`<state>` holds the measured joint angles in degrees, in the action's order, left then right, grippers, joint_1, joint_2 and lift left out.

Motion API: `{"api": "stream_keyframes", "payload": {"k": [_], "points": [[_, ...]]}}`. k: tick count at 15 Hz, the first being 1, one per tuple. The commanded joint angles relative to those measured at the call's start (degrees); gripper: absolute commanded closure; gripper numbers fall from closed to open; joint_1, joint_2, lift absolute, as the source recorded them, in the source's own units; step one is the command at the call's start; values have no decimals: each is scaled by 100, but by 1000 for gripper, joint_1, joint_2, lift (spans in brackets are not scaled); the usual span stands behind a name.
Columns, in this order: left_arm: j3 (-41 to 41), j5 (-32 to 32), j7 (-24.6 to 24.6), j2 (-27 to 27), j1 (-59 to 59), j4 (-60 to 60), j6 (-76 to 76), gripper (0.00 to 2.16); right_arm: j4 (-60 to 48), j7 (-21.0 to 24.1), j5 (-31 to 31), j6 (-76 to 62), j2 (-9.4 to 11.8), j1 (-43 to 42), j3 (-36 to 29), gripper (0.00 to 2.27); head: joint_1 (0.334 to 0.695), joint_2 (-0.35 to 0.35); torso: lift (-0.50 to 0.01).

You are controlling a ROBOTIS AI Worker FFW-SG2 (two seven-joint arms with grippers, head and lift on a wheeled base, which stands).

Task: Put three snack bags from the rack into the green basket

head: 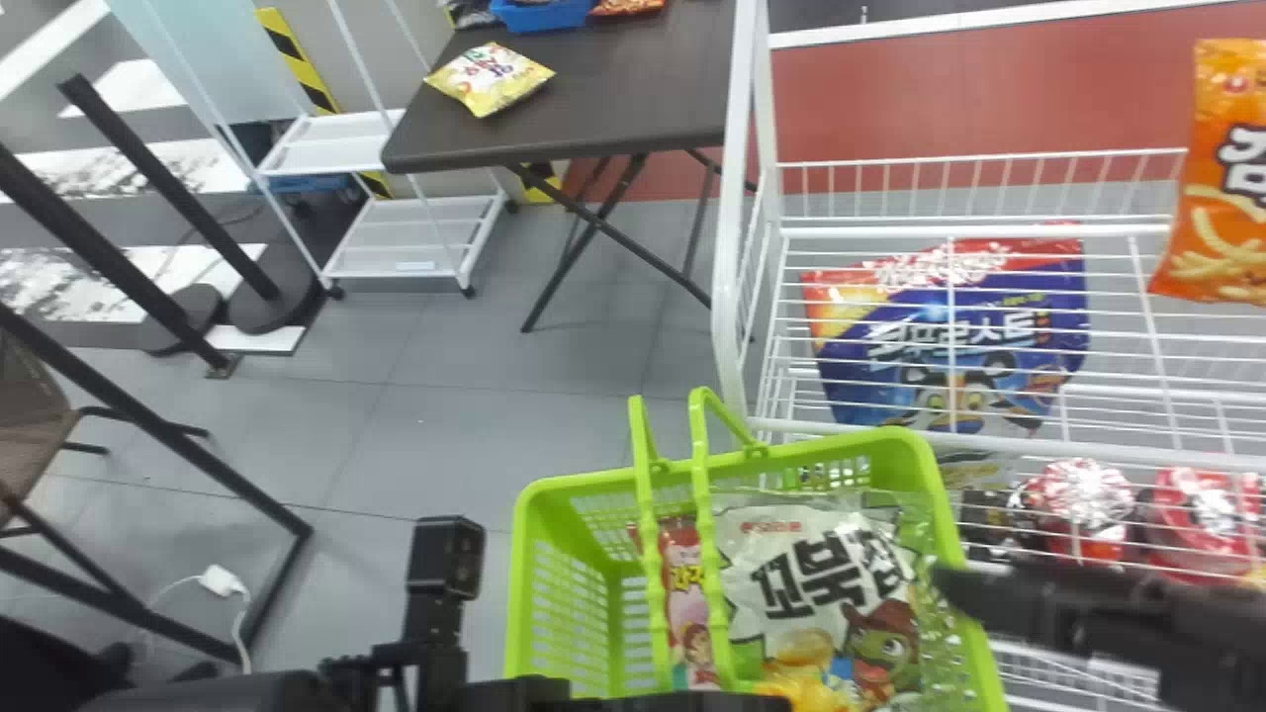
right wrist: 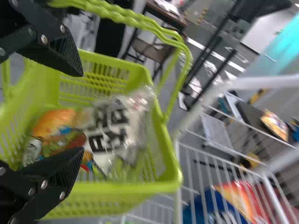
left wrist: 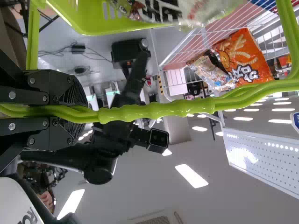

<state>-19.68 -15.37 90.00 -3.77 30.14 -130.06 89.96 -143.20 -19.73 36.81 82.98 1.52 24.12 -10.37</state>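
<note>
At the bottom of the head view my left gripper (head: 692, 701) holds the green basket (head: 559, 485); the left wrist view shows this gripper (left wrist: 88, 114) shut on the basket's handles (left wrist: 159, 110). A white snack bag (head: 821, 564) and a narrower pink one (head: 687, 598) lie in the basket. My right gripper (head: 954, 588) is over the basket's right rim; in the right wrist view the gripper (right wrist: 83, 114) is open, the white bag (right wrist: 114, 128) beyond its fingers. On the white rack (head: 732, 218) are a blue-and-red bag (head: 949, 336) and, higher at right, an orange bag (head: 1221, 188).
Red-topped packs (head: 1078, 504) sit low on the rack, right of the basket. Behind stands a dark table (head: 633, 89) with a yellow bag (head: 490, 77) on it. A white cart (head: 406, 237) and black posts (head: 168, 188) are at the back left.
</note>
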Motion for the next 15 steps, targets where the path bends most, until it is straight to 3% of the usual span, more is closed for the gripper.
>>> {"api": "stream_keyframes", "payload": {"k": [1, 5, 6, 9, 12, 15], "points": [[-10, -19, 57, -1, 10, -10, 7, 2152, 3, 48, -227, -233, -3, -346, -827, 63, 695, 121, 0], [-1, -45, 57, -1, 10, -10, 7, 2152, 513, 75, -1387, -251, 24, -1339, -1626, 63, 695, -129, 0], [-10, -72, 57, -10, 10, -19, 7, 2152, 750, 75, -1809, -426, 24, -1559, -1662, 63, 695, -233, 0], [8, -63, 57, -27, -17, 7, 7, 2152, 1892, 127, -2776, -1885, 173, -2148, -1750, 63, 695, -348, 0], [52, -63, 57, -36, -26, 7, 7, 2148, 3167, 119, -3075, -3450, 410, -2693, -1837, 63, 695, -350, 0], [61, -63, 57, -36, -17, 7, 7, 2152, 4450, 84, -3620, -3907, 595, -3414, -1793, 63, 695, -350, 0]]}}
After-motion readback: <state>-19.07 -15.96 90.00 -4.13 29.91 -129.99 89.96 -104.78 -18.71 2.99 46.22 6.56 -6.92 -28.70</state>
